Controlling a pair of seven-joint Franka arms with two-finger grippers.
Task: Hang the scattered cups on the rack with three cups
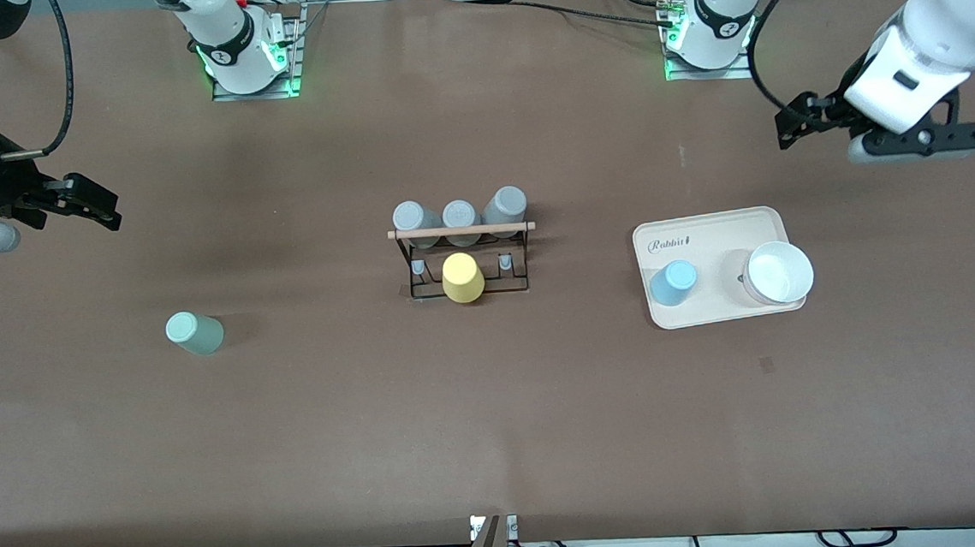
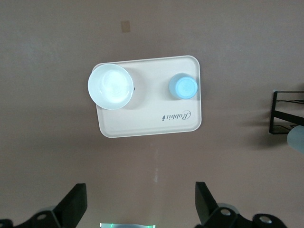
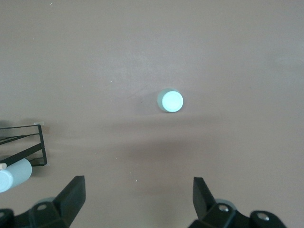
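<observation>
Brown table point(image 1: 497, 410); rack point(image 1: 462, 258) at centre. Mint cup point(image 1: 194, 333) stands at its 9 o'clock, blue cup point(image 1: 673, 283) on the tray point(image 1: 711, 225) at 3 o'clock. Only the front view shows both cups. Left gripper point(image 2: 141, 202) and right gripper point(image 3: 138, 197) hover spread wide, empty.

A high front camera is looking steeply down over the whole desk point(image 1: 497, 410), bases at 12 o'clock. Each wrist camera is staring straight down from well above (closer in), both catching the rack point(image 1: 462, 258) edge.
</observation>
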